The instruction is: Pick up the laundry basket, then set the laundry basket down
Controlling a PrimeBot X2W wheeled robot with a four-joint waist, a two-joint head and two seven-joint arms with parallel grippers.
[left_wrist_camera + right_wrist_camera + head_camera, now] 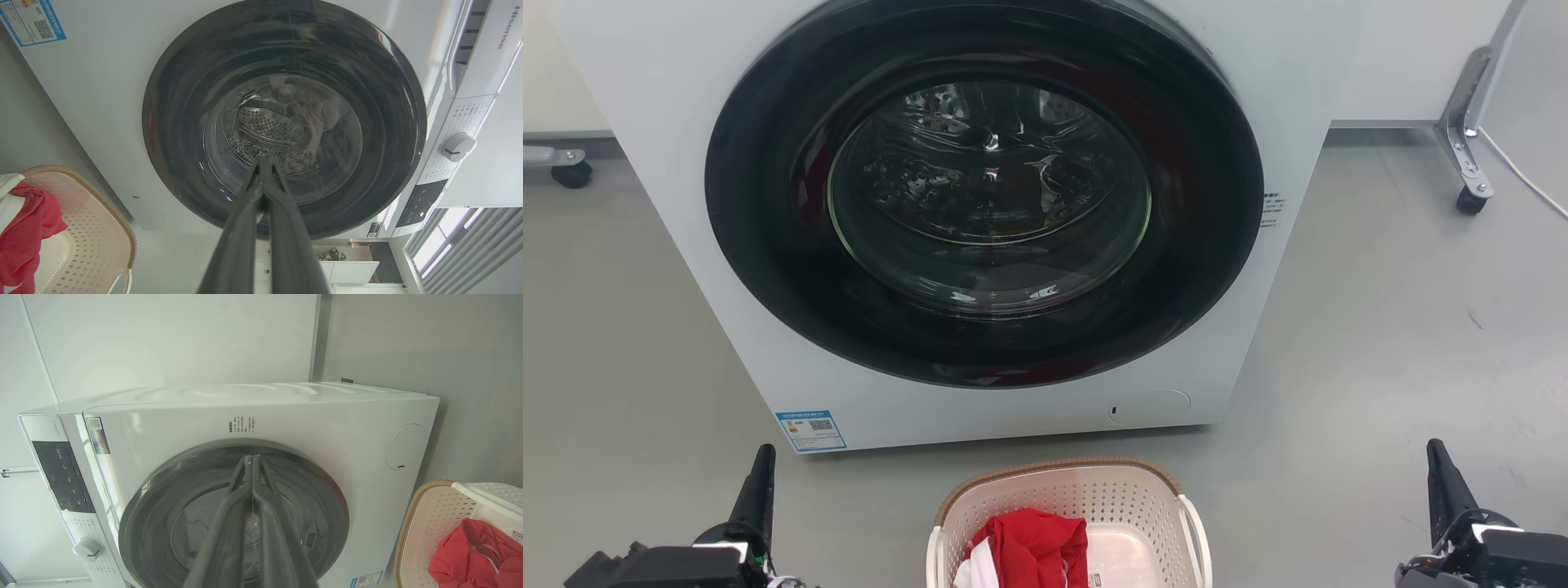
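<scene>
Sitting at 6 o'clock, laundry basket (1086, 496) held red cloth (1037, 543); left gripper (764, 461) at 8 o'clock, right gripper (1437, 461) at 4 o'clock, both closed, empty.

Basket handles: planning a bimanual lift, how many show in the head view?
2. The left handle is on the left side of the laundry basket, the right handle on its right side. Its near end is out of frame, so more may hide.

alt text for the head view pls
A cream laundry basket holding red cloth sits on the grey floor before a white washing machine. The left gripper and right gripper, both shut, stand either side, not touching it.
</scene>
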